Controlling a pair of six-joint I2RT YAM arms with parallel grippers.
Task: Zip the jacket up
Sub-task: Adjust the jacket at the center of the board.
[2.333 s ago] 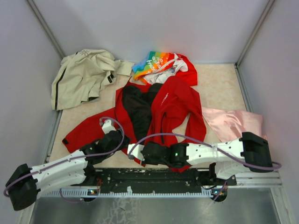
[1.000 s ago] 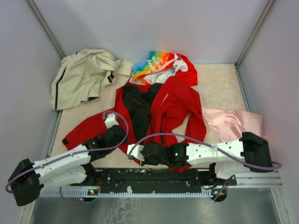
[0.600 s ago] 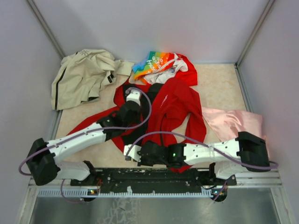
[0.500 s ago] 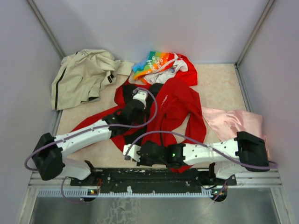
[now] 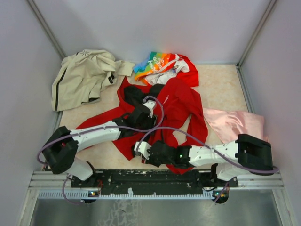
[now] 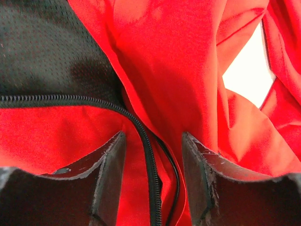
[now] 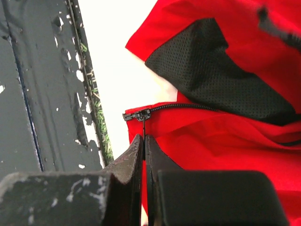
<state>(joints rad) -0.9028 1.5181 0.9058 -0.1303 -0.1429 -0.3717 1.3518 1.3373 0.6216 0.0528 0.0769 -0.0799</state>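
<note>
The red jacket (image 5: pixel 181 101) lies open on the table, its black lining (image 5: pixel 133 94) showing. My left gripper (image 5: pixel 149 107) is low over the jacket's middle. In the left wrist view it (image 6: pixel 153 155) is open, with a dark zipper line (image 6: pixel 149 160) and a fold of red cloth between its fingers. My right gripper (image 5: pixel 141 149) is at the jacket's near hem. In the right wrist view it (image 7: pixel 144 139) is shut on the thin pull tab of the zipper slider (image 7: pixel 137 114) at the hem's corner, beside the black lining (image 7: pixel 211 75).
A beige jacket (image 5: pixel 84 75) lies at the back left. A rainbow-printed red garment (image 5: pixel 157 63) lies behind the jacket. A pink cloth (image 5: pixel 235 123) lies at the right. The dark mounting rail (image 5: pixel 155 181) runs along the near edge, close to the right gripper (image 7: pixel 42 94).
My left arm has swung from the near-left sleeve forward and right onto the jacket's middle. My right gripper has stayed at the hem and come a little lower with the slider.
</note>
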